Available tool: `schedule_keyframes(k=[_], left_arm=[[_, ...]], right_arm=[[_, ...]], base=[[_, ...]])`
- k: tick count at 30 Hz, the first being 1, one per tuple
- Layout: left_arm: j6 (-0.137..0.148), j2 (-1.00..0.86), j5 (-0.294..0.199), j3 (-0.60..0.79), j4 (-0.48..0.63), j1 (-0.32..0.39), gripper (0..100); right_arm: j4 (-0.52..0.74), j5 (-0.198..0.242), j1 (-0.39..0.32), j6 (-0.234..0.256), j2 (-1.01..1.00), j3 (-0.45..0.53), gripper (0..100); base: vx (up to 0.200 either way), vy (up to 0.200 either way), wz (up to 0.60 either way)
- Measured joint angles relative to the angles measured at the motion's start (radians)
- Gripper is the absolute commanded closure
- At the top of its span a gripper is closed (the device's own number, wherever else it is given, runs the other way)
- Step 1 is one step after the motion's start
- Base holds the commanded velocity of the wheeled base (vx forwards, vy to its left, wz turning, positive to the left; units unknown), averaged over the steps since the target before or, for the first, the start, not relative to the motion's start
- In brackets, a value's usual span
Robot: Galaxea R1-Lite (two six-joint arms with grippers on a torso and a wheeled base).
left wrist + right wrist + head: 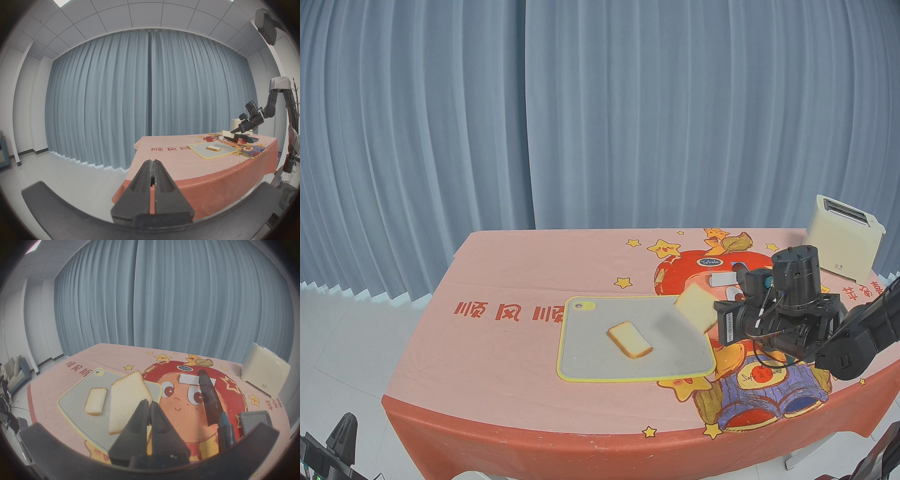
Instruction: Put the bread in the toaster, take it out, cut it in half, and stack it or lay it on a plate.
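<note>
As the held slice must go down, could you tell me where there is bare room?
Free: the cutting board right of the small bread piece, and the tablecloth left of it. Crowded: the right side, with knife, toaster and the right tool holding a bread slice.

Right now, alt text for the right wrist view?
The right gripper holds a bread slice over the edge of the grey cutting board, where a smaller bread piece lies. A black knife lies on the tablecloth, with the white toaster farther back.
</note>
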Motion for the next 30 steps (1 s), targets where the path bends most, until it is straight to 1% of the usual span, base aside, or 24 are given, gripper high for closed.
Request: schedule_keyframes(k=[11, 16, 23, 30], left_arm=[[0.000, 0.000, 0.000, 0.000, 0.000, 0.000, 100], [0.000, 0.000, 0.000, 0.000, 0.000, 0.000, 100], [0.000, 0.000, 0.000, 0.000, 0.000, 0.000, 100], [0.000, 0.000, 0.000, 0.000, 0.000, 0.000, 100]], right_arm=[[-0.110, 0.001, 0.001, -0.009, -0.076, 0.117, 100], [-0.120, 0.009, 0.011, -0.007, -0.126, 0.165, 100], [-0.121, 0.012, 0.027, -0.007, -0.192, 0.259, 100], [-0.121, 0.014, 0.040, -0.002, -0.258, 0.304, 100]], base=[[0.000, 0.000, 0.00], [0.000, 0.000, 0.00], [0.000, 0.000, 0.00], [0.000, 0.000, 0.00]])
